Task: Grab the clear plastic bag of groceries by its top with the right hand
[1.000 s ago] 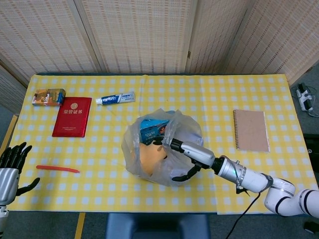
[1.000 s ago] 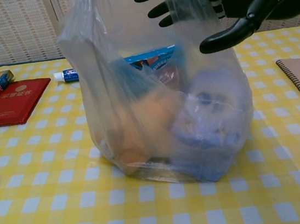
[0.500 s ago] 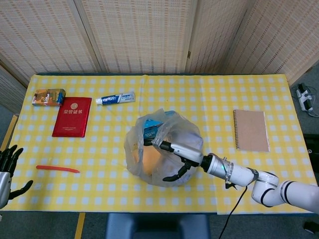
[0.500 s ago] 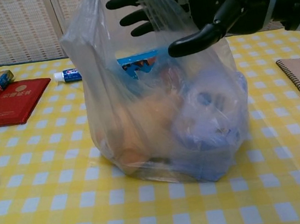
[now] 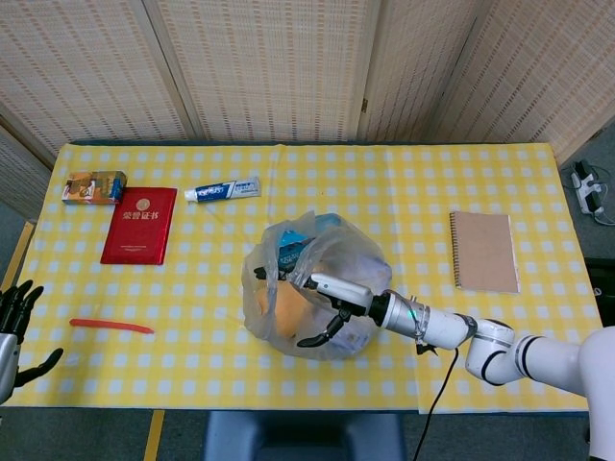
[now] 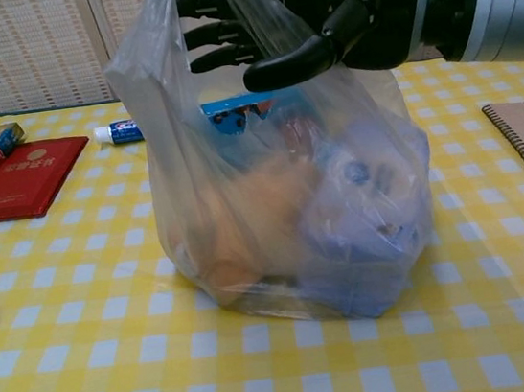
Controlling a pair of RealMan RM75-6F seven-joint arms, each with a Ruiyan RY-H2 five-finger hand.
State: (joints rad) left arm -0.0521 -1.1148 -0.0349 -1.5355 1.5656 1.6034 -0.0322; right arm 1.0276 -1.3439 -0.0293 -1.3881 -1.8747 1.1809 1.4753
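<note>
Further left over bag (image 6: pixel 280 184): right hand (image 6: pixel 315 10)

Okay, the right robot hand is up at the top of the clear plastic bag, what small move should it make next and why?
Probably close the fingers: the right robot hand sits at the top of the clear plastic bag with fingers and thumb apart, not yet gripping the plastic.

We see the clear plastic bag (image 6: pixel 285 183) standing mid-table (image 6: pixel 92 373), its top gathered upward. Our right hand (image 6: pixel 316 15) sits at the bag's top, fingers (image 6: pixel 212 33) spread on its far side, thumb on the near. A red booklet (image 6: pixel 18 180) lies toward the left edge.
</note>
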